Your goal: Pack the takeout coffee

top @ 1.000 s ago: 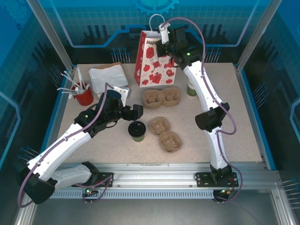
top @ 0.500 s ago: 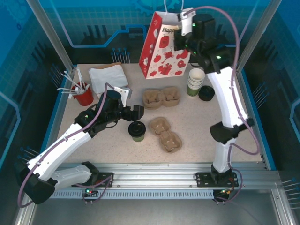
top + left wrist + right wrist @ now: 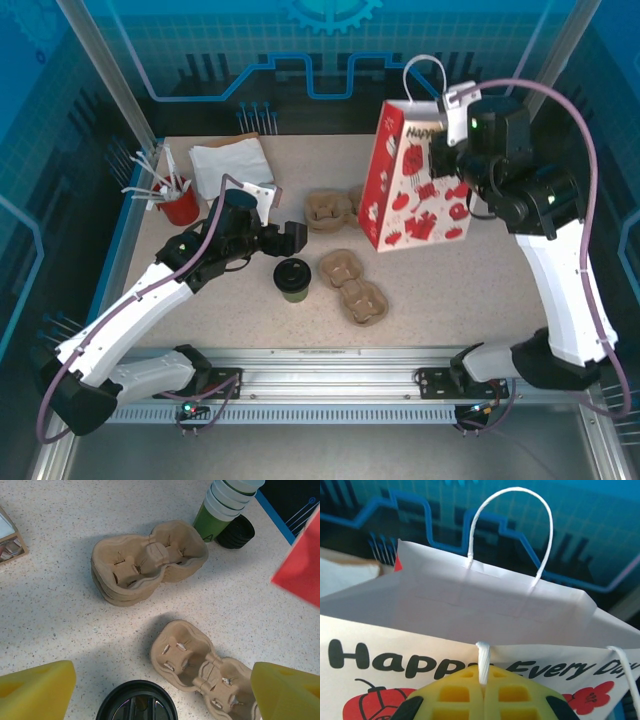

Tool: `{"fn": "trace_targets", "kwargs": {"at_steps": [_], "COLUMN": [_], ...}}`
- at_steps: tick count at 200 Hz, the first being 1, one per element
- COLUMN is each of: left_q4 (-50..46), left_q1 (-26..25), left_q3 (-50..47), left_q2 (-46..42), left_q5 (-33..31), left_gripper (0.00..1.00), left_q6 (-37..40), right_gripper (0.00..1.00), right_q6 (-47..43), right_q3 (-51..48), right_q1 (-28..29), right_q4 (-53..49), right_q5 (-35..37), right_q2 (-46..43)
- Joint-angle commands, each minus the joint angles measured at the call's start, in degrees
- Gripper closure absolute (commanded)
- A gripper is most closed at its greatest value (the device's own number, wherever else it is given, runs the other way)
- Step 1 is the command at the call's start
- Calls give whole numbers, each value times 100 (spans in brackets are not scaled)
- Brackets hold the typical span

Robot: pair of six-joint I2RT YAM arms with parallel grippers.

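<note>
Right claw [image 3: 482, 696] clenches red-and-white paper gift bag [image 3: 415, 190] by its handle, left claw [image 3: 288, 239] released; a bag swing could topple black-lidded green paper cup [image 3: 292, 277].

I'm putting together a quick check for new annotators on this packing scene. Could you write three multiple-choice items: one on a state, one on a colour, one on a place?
1. The right end effector is:
A. open, holding nothing
B. shut on the white cord handle of the printed paper gift bag
C. shut on a cup

2. That bag's print is:
A. red and white
B. plain brown
C. green and black

3. The olive-green paper cup with the round black plastic lid stands:
A. inside the bag
B. in the right end effector
C. on the speckled table, beside the open left end effector

Answers: B, the right wrist view shows the cord pinched in it. A, red shapes sit on white paper. C, the top view shows it upright on the table.
</note>
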Motion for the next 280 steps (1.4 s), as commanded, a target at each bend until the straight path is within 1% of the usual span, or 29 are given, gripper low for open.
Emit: {"fn": "trace_targets", "kwargs": {"at_steps": [1,31,66,104,147,162,188,199,229,259,280], "left_q4": [-105,-92,-23,44,119,125,137,150,154,110,88], "left_q1": [-6,-12,-19,-21,-18,-22,-15,-15,-18,-26,-58], "left_q3": [171,148,118,69,9,8,1,-7,18,103,190], "left_q2": [-94,-44,12,82,155,188,220,220,253,263,258], "left_q5": [138,154,210,265,320,348,393,397,446,470,477], "left_gripper": [8,8,8,8,8,8,8,8,8,8,8], "left_q6": [36,20,-16,-45,-43,-40,-43,-47,-68,-69,-89], "right_gripper": [100,100,100,100,98,96,85,78,63,54,50], "right_q6": [165,334,585,988,1373,1561,1842,1935,2075,2076,1978], "right_q3": [-835,-2079,-3137,-3862,-4548,-4655,-4767,-4760,-4467,-4101,-3847], "right_q1": [78,17,-74,-37,379,543,801,903,1121,1197,1197], "right_q4": [-88,319,943,1395,1574,1527,1392,1301,855,307,-20], "right_q5": [630,1013,1279,1509,2118,2199,2066,1949,1597,1366,1317], "right_q2": [-507,-1046,-1259,-1261,-1440,-1459,-1554,-1603,-1712,-1869,-1974]}}
